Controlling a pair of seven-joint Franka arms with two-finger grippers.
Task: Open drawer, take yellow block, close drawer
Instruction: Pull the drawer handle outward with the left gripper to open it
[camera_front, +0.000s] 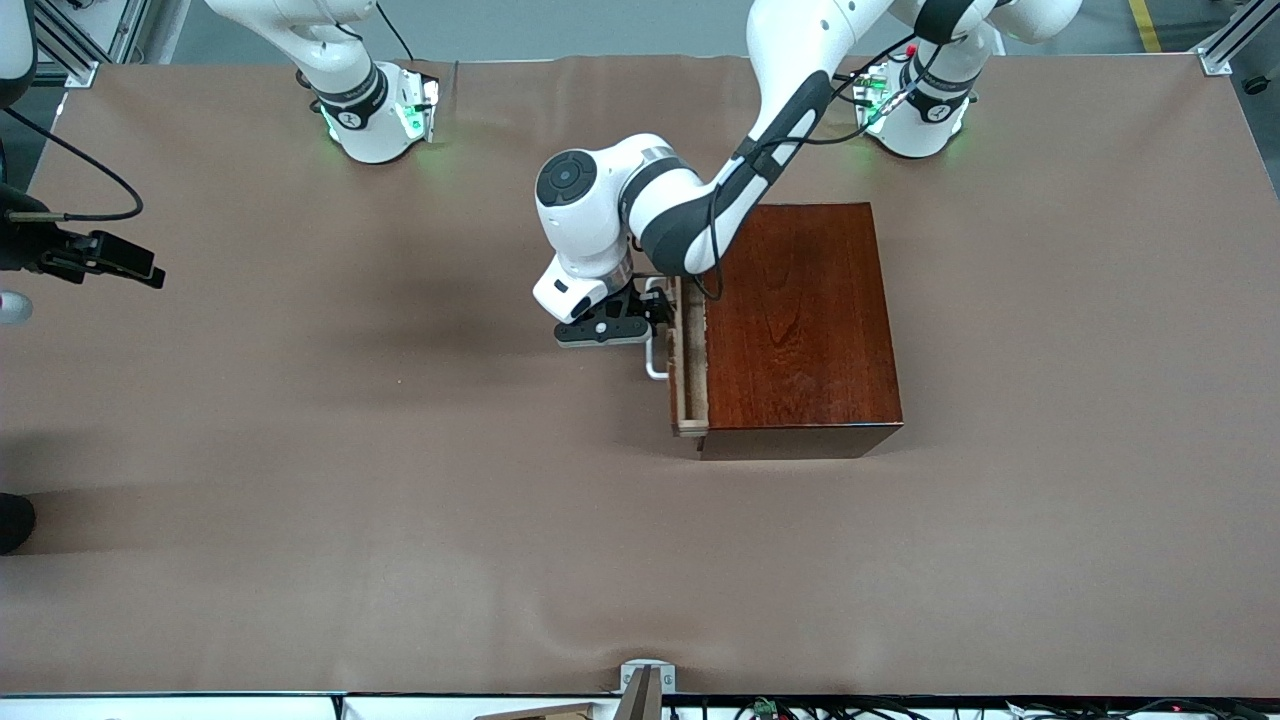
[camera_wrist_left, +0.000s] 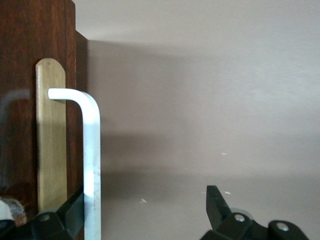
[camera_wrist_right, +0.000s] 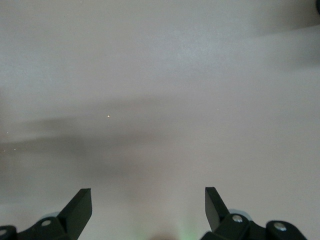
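Note:
The dark reddish-brown cabinet (camera_front: 800, 320) stands mid-table. Its pale-wood drawer (camera_front: 690, 360) is out by a narrow gap, and little of its inside shows. The white bar handle (camera_front: 655, 350) sticks out toward the right arm's end of the table. My left gripper (camera_front: 650, 318) is at the handle, open. In the left wrist view the left gripper (camera_wrist_left: 145, 200) has the handle (camera_wrist_left: 91, 160) between its fingers, right against one fingertip (camera_wrist_left: 75, 202); the drawer front (camera_wrist_left: 51, 135) lies beside it. My right gripper (camera_wrist_right: 148, 200) is open and empty over bare table. The yellow block is hidden.
The brown table cover (camera_front: 400, 450) spreads around the cabinet. A black device with a cable (camera_front: 95, 255) hangs at the table's edge on the right arm's end. The arm bases (camera_front: 375, 110) stand at the edge farthest from the front camera.

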